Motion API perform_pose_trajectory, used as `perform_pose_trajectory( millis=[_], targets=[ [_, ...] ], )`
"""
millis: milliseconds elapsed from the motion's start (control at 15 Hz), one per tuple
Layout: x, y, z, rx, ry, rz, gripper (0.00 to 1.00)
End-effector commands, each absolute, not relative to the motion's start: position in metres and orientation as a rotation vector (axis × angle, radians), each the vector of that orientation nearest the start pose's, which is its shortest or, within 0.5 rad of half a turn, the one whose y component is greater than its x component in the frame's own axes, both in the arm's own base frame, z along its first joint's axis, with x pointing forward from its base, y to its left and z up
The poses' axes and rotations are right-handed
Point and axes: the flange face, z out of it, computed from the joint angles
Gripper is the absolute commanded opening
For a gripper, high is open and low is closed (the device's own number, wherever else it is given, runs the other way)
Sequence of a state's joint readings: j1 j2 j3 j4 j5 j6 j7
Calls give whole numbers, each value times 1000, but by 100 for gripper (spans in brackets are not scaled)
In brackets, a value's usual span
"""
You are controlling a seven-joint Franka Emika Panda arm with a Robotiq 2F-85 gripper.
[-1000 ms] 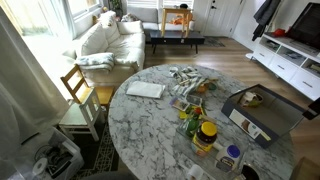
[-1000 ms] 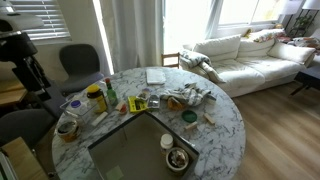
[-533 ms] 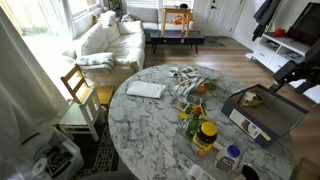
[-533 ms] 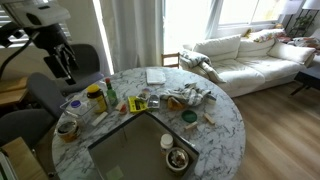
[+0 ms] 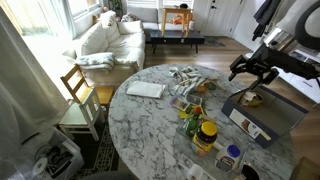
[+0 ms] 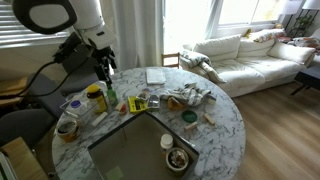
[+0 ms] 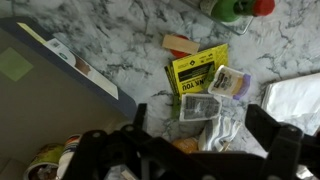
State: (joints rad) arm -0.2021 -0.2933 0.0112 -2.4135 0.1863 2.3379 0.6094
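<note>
My gripper (image 5: 251, 72) hangs open above the round marble table (image 5: 150, 125), nothing between its fingers. In an exterior view the gripper (image 6: 103, 70) hovers near the grey box, away from the green bottle (image 6: 110, 98) and the yellow-lidded jar (image 6: 95, 98). In the wrist view the gripper (image 7: 200, 113) looks straight down on a grey sachet (image 7: 201, 106), a yellow packet (image 7: 195, 68), a purple-and-white packet (image 7: 231, 82) and a crumpled white wrapper (image 7: 226, 125). The green bottle's red-capped top (image 7: 240, 7) shows at the upper edge.
An open grey box (image 5: 262, 112) (image 6: 135, 150) stands near the table's edge, a bowl (image 5: 252, 98) beside it. White paper (image 5: 145, 89), crumpled wrappers (image 5: 188, 75) and a wooden chair (image 5: 78, 95) lie farther off. A white sofa (image 6: 250, 55) stands behind.
The arm has swung in from outside the table and the open gripper now hangs over the packets by the box. The things on the table have not moved.
</note>
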Motion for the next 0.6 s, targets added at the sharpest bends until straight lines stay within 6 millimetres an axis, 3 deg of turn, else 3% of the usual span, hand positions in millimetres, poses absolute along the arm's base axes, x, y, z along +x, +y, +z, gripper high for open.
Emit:
perform_pose_trajectory(
  millis=[0, 133, 200, 333, 533],
  targets=[
    [487, -95, 404, -2576, 1330, -301, 100],
    [492, -98, 389, -2586, 1361, -334, 100],
    [485, -96, 400, -2600, 1343, -315, 100],
    [490, -98, 387, -2600, 1352, -320, 100],
    [491, -98, 387, -2599, 1352, -323, 100]
  ],
)
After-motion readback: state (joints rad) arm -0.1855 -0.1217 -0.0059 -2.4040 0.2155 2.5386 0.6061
